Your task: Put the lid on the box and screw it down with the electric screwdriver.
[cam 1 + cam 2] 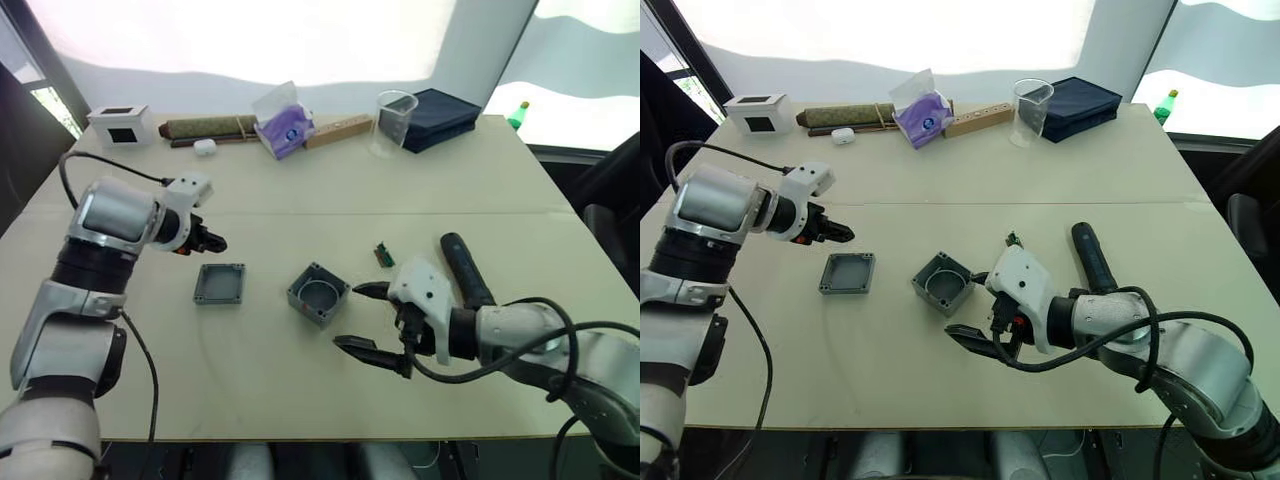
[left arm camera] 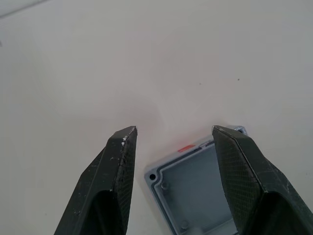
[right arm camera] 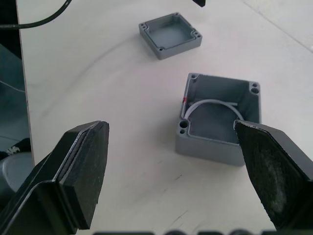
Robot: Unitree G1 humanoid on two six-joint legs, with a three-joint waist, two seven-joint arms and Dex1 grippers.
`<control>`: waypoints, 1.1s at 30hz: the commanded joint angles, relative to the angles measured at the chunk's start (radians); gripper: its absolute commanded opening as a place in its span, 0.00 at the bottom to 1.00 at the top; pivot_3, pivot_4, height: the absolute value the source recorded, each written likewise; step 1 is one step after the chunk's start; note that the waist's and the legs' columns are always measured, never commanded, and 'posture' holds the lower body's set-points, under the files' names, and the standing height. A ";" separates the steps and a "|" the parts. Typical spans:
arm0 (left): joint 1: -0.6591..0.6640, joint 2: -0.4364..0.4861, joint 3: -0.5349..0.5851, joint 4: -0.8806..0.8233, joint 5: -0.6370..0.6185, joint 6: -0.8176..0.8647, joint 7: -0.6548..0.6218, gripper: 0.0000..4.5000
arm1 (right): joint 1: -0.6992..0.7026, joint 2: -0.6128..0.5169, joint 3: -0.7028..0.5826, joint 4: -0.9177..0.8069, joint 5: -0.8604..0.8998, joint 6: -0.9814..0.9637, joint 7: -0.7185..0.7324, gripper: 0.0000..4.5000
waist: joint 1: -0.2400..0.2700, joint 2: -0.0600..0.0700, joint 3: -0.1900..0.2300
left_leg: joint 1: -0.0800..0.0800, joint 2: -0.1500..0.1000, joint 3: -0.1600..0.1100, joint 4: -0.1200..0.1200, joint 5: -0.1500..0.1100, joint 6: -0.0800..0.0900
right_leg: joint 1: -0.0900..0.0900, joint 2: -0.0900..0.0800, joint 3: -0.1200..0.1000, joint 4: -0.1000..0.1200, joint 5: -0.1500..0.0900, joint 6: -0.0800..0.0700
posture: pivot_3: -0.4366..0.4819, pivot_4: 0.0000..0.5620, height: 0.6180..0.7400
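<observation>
Right tool (image 1: 362,318) agape beside box (image 1: 318,293) (lid (image 1: 220,284) apart, hollow up)

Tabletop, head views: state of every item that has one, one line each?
box: open, no lid on, cavity up.
lid: off, lying apart from the box, hollow side up.
electric screwdriver: lying flat on the table, not held.
left gripper: open, above the lid, holding nothing.
right gripper: open wide, beside the box, holding nothing.
clear cup: upright, looks empty.
white box: upright at the far edge.
</observation>
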 commanded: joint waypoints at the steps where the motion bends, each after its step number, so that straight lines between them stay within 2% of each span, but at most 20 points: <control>1: 0.009 0.020 0.033 -0.058 -0.047 0.080 0.040 0.55 | -0.001 0.015 0.027 -0.040 -0.035 -0.011 -0.015 1.00 | 0.000 0.000 0.000 | 0.000 0.000 0.000 0.000 0.000 0.000 | 0.000 0.000 0.000 0.000 0.000 0.000 | 0.48 0.27 1.00; 10: 0.096 0.088 0.046 -0.099 -0.192 0.110 0.095 0.55 | 0.008 0.102 0.094 -0.009 -0.121 -0.037 -0.046 1.00 | 0.000 0.000 0.000 | 0.000 0.000 0.000 0.000 0.001 -0.001 | -0.001 0.000 0.000 0.001 0.000 0.000 | 0.48 0.27 1.00; 13: 0.117 0.099 0.043 -0.094 -0.206 0.110 0.131 0.55 | 0.018 0.135 0.099 -0.008 -0.138 -0.041 -0.060 1.00 | 0.002 0.000 0.000 | 0.000 0.000 0.000 0.000 0.001 -0.001 | -0.001 0.000 0.000 0.001 0.000 0.000 | 0.48 0.27 1.00; 17: 0.132 0.095 0.040 -0.089 -0.236 0.110 0.160 0.55 | 0.037 0.162 0.115 -0.013 -0.165 -0.044 -0.074 1.00 | 0.002 0.000 0.000 | 0.000 0.000 0.000 0.000 0.001 -0.002 | -0.001 0.000 0.000 0.001 0.000 0.000 | 0.48 0.27 1.00; 22: 0.150 0.035 0.055 -0.065 -0.234 0.110 0.220 0.55 | 0.065 0.184 0.122 -0.020 -0.191 -0.047 -0.088 1.00 | 0.003 0.000 0.000 | 0.000 0.000 0.000 0.000 0.001 -0.002 | -0.001 0.000 0.000 0.001 0.000 0.000 | 0.48 0.27 1.00; 28: 0.188 0.043 0.022 -0.036 -0.262 0.110 0.239 0.55 | 0.075 0.185 0.115 -0.016 -0.213 -0.048 -0.081 1.00 | 0.002 0.005 -0.003 | 0.000 0.000 0.000 0.000 0.001 -0.003 | 0.000 0.000 0.000 0.002 0.000 0.000 | 0.48 0.27 1.00; 31: 0.224 0.020 0.048 -0.019 -0.239 0.103 0.273 0.38 | 0.073 0.191 0.116 -0.011 -0.222 -0.049 -0.080 1.00 | 0.000 0.011 -0.008 | 0.001 0.000 0.000 0.000 0.001 -0.003 | 0.000 0.000 0.000 0.002 0.000 0.000 | 0.48 0.27 1.00; 33: 0.233 0.000 0.068 -0.018 -0.235 0.101 0.293 0.21 | 0.075 0.194 0.113 -0.012 -0.224 -0.047 -0.079 1.00 | 0.000 0.016 -0.011 | 0.001 0.000 0.000 0.000 0.001 -0.002 | 0.000 0.000 0.000 0.002 0.000 0.000 | 0.48 0.27 1.00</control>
